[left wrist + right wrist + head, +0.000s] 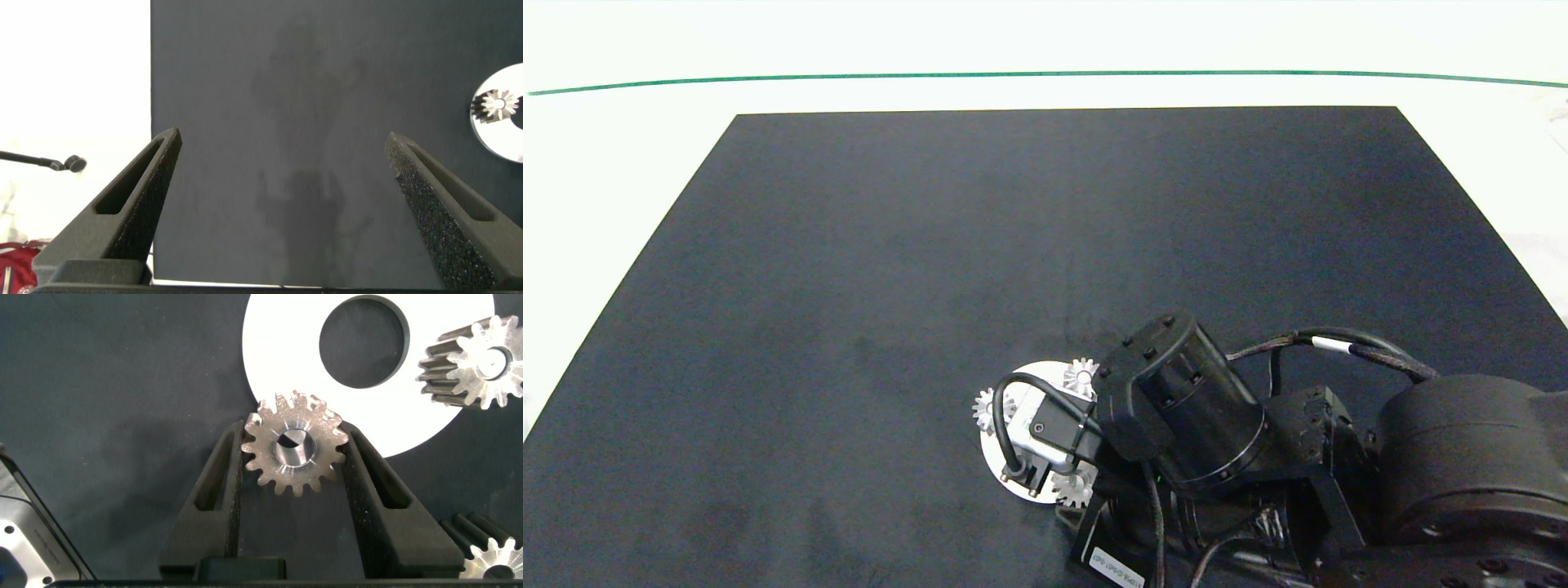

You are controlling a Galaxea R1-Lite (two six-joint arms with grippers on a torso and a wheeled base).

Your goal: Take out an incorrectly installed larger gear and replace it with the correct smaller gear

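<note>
Right hand [296, 457] pinches a gear [294, 449] flat at the white base disc's [278, 367] rim, beside its empty hole [364, 341]; left hand [282, 204] spread, idle.

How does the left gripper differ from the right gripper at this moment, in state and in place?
The left gripper has its fingers wide apart and holds nothing; the right gripper has its fingers closed on the larger gear. The left gripper is above bare dark mat, with the white disc off to one side; the right gripper is at the disc's edge. Both have dark fingers.
</note>
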